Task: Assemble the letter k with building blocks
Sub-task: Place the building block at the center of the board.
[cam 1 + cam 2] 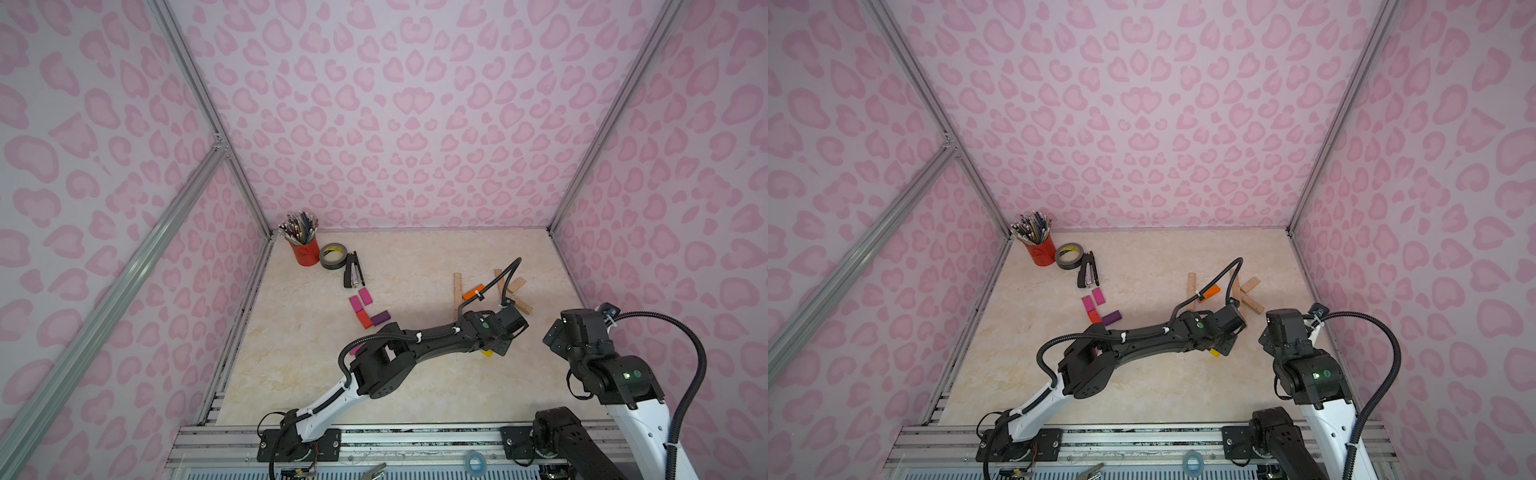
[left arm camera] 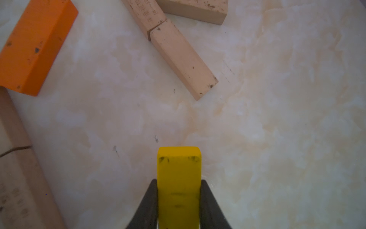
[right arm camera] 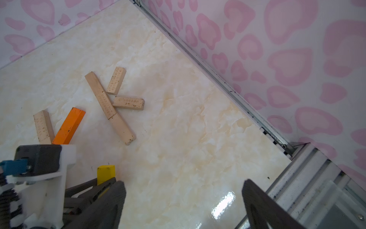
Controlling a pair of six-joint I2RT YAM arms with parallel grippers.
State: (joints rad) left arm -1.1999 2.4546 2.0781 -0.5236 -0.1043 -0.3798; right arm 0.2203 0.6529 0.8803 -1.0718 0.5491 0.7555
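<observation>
Where the left arm (image 1: 415,340) stretches across the marbled worktop (image 1: 415,257) in both top views, a corner of the yellow block (image 1: 487,353) peeks out beneath its wrist, toward the front right. Behind it an orange block (image 1: 473,291) angles off a line of plain wooden blocks (image 1: 457,286), and further right lies a wooden cluster (image 1: 521,305). Well apart to the left, the pink block (image 1: 365,296), magenta block (image 1: 355,304), red block (image 1: 363,319) and purple block (image 1: 380,318) huddle close together, just in front of a black stapler (image 1: 352,270), a tape roll (image 1: 331,255) and a red cup of pencils (image 1: 304,251).

In the left wrist view, the left fingers (image 2: 147,206) are clamped on the yellow block's two long sides, its free end poking out over bare worktop (whether it touches the surface I cannot tell).

In the right wrist view, the right fingers (image 3: 111,202) are spread wide with nothing between them. The wooden cluster reads as three blocks end to end with two more branching from one side.
</observation>
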